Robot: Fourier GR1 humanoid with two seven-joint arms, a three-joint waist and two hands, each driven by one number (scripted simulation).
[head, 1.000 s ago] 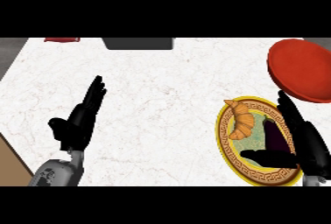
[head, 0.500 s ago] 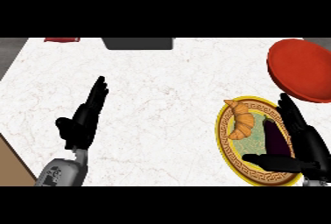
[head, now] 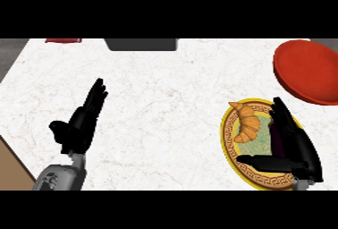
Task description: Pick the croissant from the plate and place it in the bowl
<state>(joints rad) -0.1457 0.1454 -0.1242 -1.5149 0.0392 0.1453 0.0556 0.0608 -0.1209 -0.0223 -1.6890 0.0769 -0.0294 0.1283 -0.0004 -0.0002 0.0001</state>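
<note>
A golden-brown croissant (head: 247, 124) lies on the left part of a yellow-rimmed patterned plate (head: 261, 175) at the right of the counter. My right hand (head: 295, 143) hovers open over the plate's right half, fingers straight and pointing away, thumb stretched left below the croissant; it stands just right of the croissant without holding it. A red bowl (head: 308, 70) sits beyond the plate at the far right, partly cut by the view's edge. My left hand (head: 80, 124) rests open at the left of the counter, fingers pointing up.
A dark grey object (head: 142, 44) and a small red one (head: 63, 40) sit at the counter's far edge. The white marble counter (head: 165, 107) ends at the left, where a brown surface (head: 13, 167) shows.
My right hand has crept slightly left over the plate, thumb spreading left under the croissant. The croissant, the bowl and my left hand stay where they were.
</note>
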